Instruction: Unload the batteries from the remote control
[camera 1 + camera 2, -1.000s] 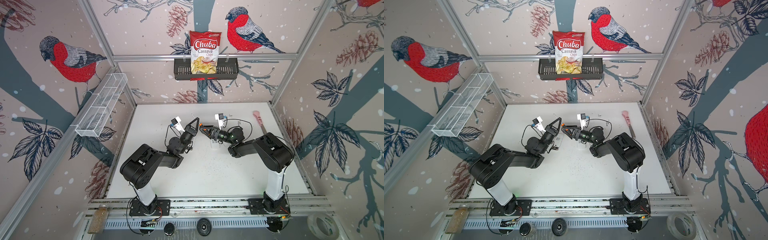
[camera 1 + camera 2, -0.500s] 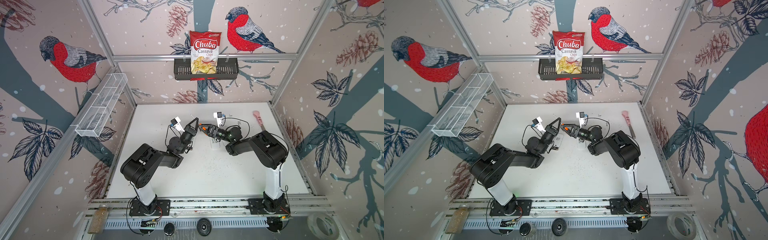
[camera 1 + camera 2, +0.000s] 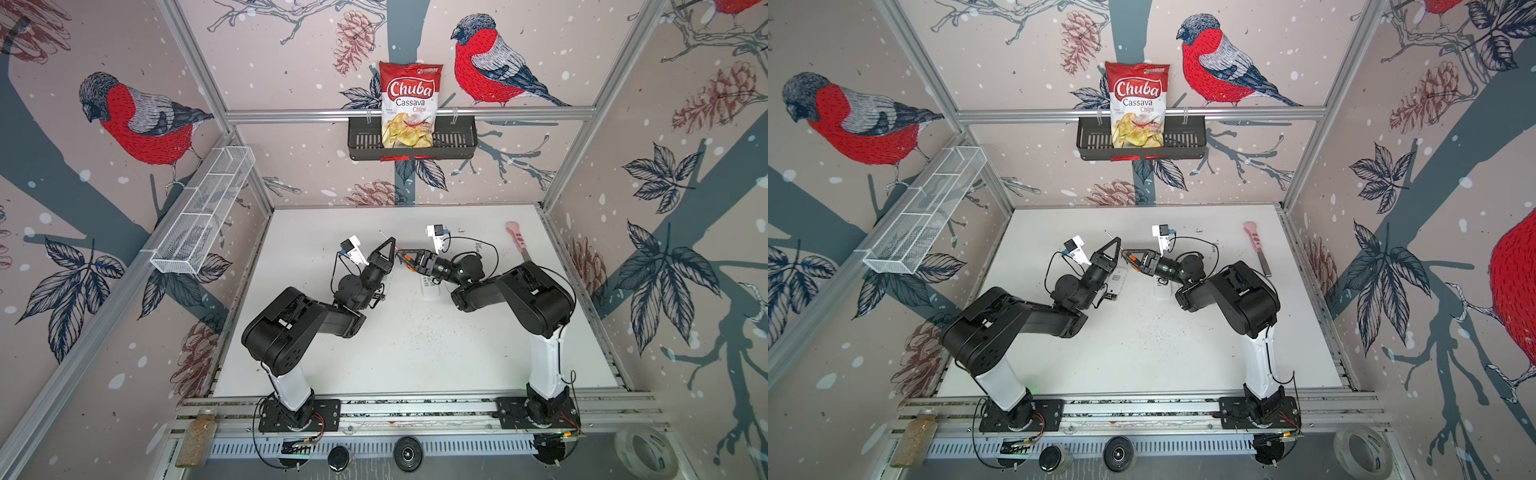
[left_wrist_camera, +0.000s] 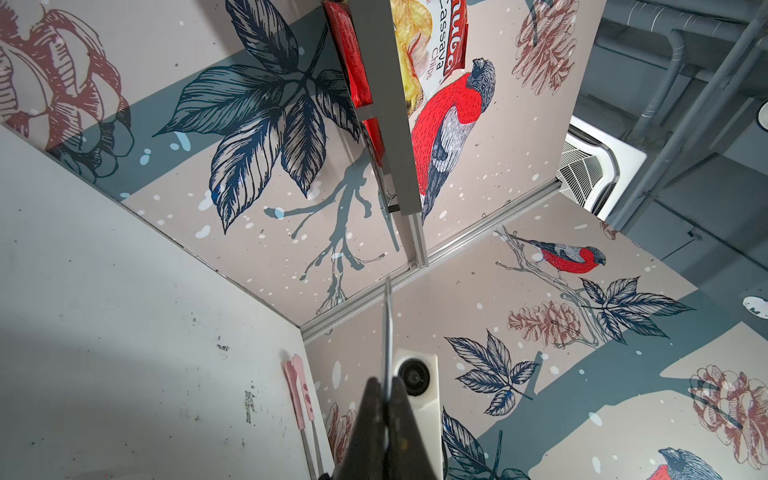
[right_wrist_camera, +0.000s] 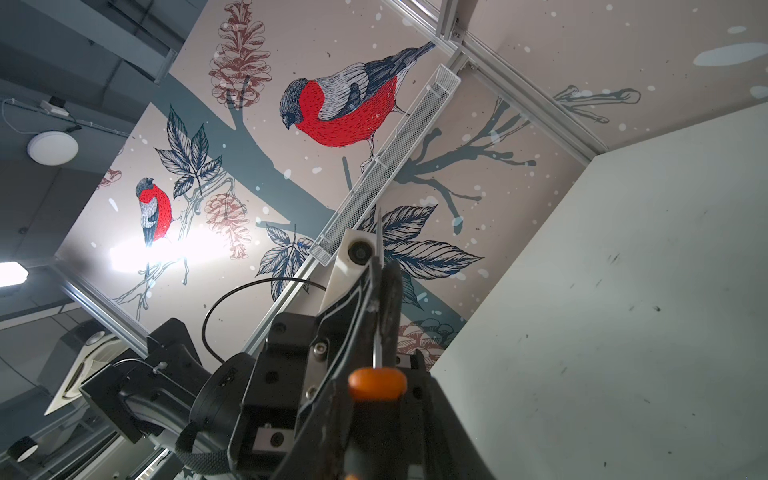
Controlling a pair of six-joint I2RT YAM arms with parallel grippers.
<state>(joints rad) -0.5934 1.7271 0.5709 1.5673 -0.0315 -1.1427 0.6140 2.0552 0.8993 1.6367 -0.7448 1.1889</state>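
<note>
Matte black arms [image 3: 299,320] on white base columns [image 3: 544,361]; thin black cables [image 3: 496,251]; white camera housings [image 3: 435,232]; triangular black left gripper [image 3: 391,242].

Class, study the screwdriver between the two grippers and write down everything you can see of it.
The screwdriver has a thin bare-metal shaft and a handle with an orange collar and dark body. It is held aloft. The left gripper is shut on the shaft, whose tip pokes beyond it. The handle lies between the right gripper's fingers; whether they grip cannot be told.
</note>
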